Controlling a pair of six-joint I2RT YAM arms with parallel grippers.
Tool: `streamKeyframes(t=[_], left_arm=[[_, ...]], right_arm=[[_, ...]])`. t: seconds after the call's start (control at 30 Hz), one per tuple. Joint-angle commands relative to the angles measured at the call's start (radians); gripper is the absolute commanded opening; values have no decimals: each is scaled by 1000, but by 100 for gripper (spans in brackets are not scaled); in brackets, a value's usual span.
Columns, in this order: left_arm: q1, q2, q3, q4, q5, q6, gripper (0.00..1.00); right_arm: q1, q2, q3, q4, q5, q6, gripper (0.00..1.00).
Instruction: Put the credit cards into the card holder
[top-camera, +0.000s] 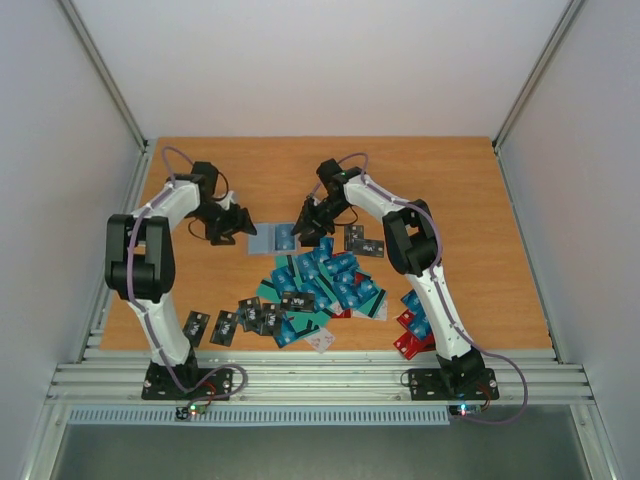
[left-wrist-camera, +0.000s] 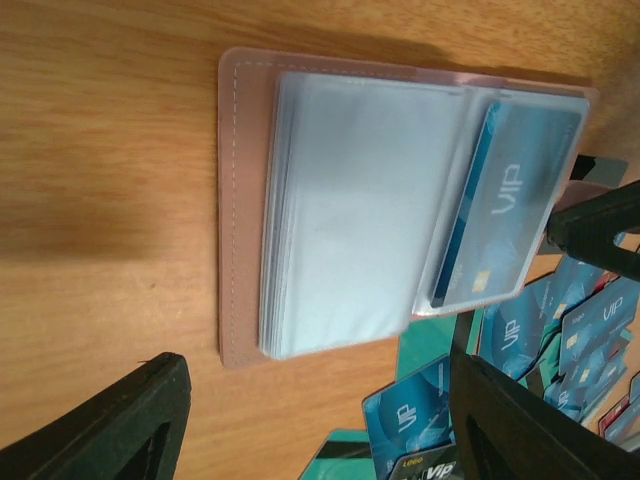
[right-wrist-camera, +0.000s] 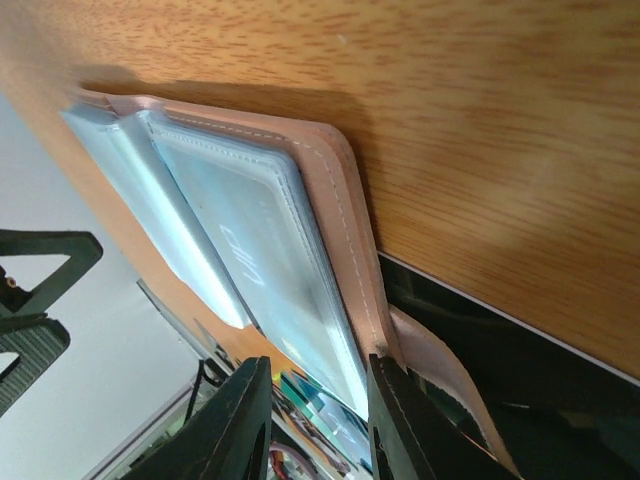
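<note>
The card holder (top-camera: 266, 238) lies open on the table between my two grippers, its pinkish cover (left-wrist-camera: 244, 200) under a stack of clear sleeves (left-wrist-camera: 350, 210). One blue VIP card (left-wrist-camera: 510, 200) sits in a sleeve on its right half. My left gripper (top-camera: 234, 226) (left-wrist-camera: 318, 375) stands open just off the holder's left side, with only table between its fingers. My right gripper (top-camera: 308, 228) (right-wrist-camera: 318, 372) is partly open at the holder's right edge. One finger (right-wrist-camera: 410, 420) rests against the cover (right-wrist-camera: 335, 200) and a gap shows beside the sleeves. The loose credit cards (top-camera: 320, 285) (left-wrist-camera: 410, 415) lie heaped just in front.
More black cards (top-camera: 240, 318) are spread toward the near left edge. Red cards (top-camera: 412, 335) lie by the right arm's base, and two dark cards lie beside the right arm. Grey walls enclose the table on three sides.
</note>
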Motion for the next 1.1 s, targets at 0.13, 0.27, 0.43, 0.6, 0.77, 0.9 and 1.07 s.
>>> streamKeyframes(t=[0.13, 0.27, 0.43, 0.6, 0.77, 0.9, 1.07], left_arm=[[31, 86, -4, 118, 61, 39, 73], [35, 127, 5, 126, 68, 56, 72], [36, 174, 6, 148, 147, 46, 71], [35, 175, -13, 188, 229, 22, 68], [35, 167, -9, 200, 276, 5, 67], [34, 138, -3, 196, 287, -5, 66], [22, 104, 24, 169, 277, -10, 65]], right_arm=[[14, 48, 49, -106, 55, -46, 28], [16, 67, 74, -131, 57, -54, 28], [17, 87, 103, -151, 54, -58, 28], [19, 101, 108, -151, 47, -53, 28], [23, 107, 109, -149, 48, -49, 28], [26, 105, 111, -149, 52, -46, 27], [29, 105, 108, -142, 56, -38, 27]])
